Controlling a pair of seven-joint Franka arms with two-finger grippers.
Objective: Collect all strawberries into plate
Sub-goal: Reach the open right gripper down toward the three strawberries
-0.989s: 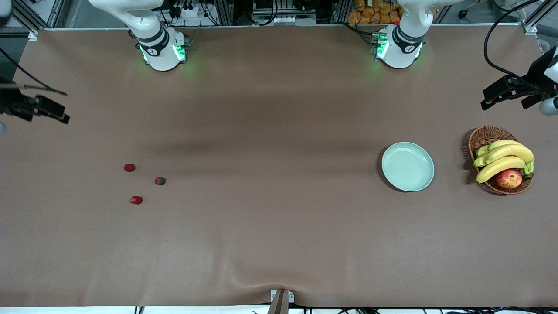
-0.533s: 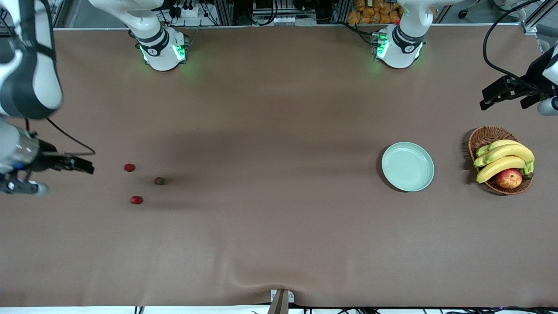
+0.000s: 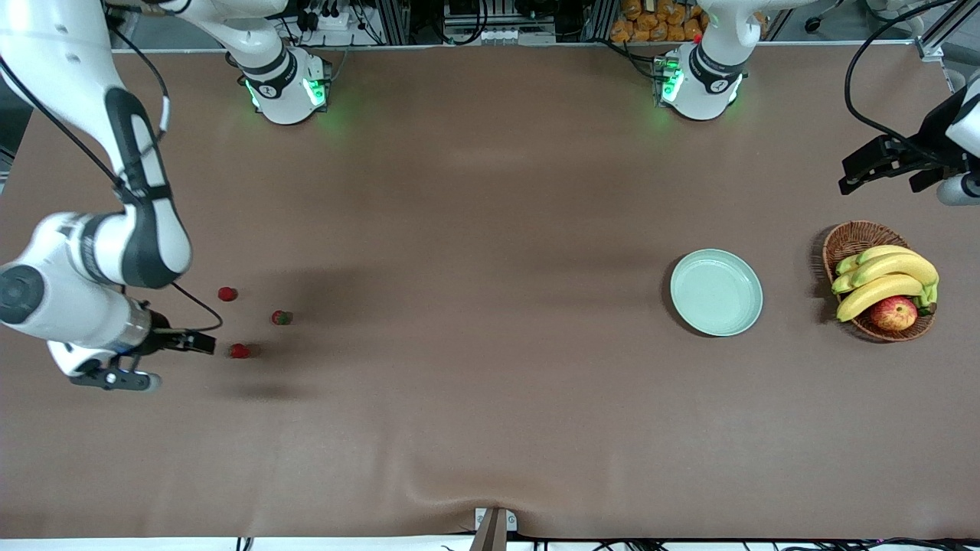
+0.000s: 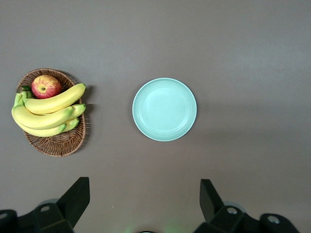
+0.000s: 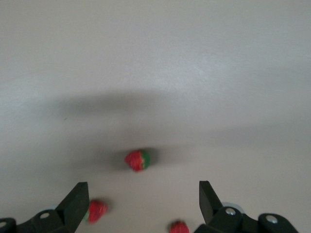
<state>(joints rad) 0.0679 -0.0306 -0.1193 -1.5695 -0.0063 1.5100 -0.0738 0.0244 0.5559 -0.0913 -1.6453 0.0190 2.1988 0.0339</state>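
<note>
- Right tool [image 3: 205,342], jaws spread wide, is hovering by the three strawberries [image 3: 240,350] near the right arm's end of the counter [image 3: 490,428]; they're tiny, probably rolling if nudged.
- Plate [image 3: 717,292] is sitting empty near the other end; a long carry risks drops.
- Left tool [image 3: 857,170], also spread, is waiting.

Even overhead light; soft arm shadows on the table [image 3: 490,428]; right wrist view blurred, washed-out

Brown table [image 3: 490,229] carries three strawberries [image 3: 227,294] [image 3: 282,317] [image 3: 240,351] clustered near right arm's end, well apart from rest; mint-green plate [image 3: 717,292] near left arm's end; wicker basket [image 3: 850,241] beside plate, closer to that end; both arm bases at table's far edge
</note>
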